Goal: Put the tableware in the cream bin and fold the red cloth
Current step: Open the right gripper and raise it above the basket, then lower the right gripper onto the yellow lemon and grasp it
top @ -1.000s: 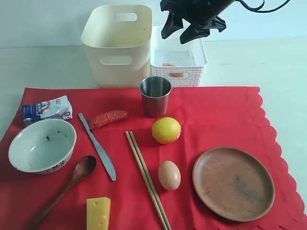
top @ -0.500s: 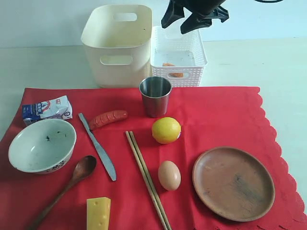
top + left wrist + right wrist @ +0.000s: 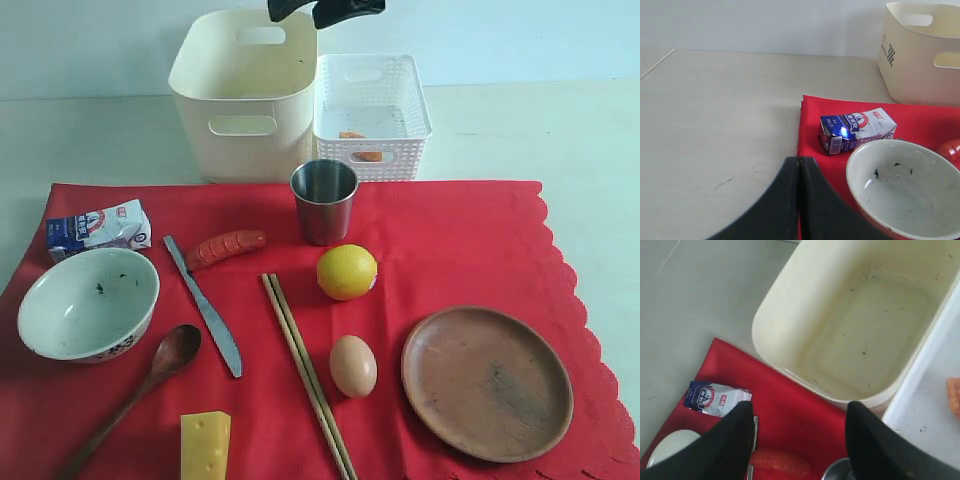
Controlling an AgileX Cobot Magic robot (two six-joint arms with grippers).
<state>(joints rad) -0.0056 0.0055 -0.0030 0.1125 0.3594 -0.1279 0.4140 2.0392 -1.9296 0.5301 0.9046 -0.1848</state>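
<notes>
Right wrist view: empty right hand (image 3: 800, 410) gapes over smooth rounded cream bin (image 3: 860, 330); left hand (image 3: 799, 164) closed.

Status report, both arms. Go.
Left gripper shut, empty, near bowl. Right gripper open, empty, over bin. Bin empty, tableware all on cloth. Food, carton on cloth block folding.

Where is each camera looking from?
Exterior view: raised in front, looking down over the red cloth toward the cream bin; right fingers at top.
Left wrist view: low beside the cloth, facing milk carton and bowl; shut left fingers.
Right wrist view: high, looking down into the cream bin; open right fingers.
Shared: all see the cream bin and milk carton.
</notes>
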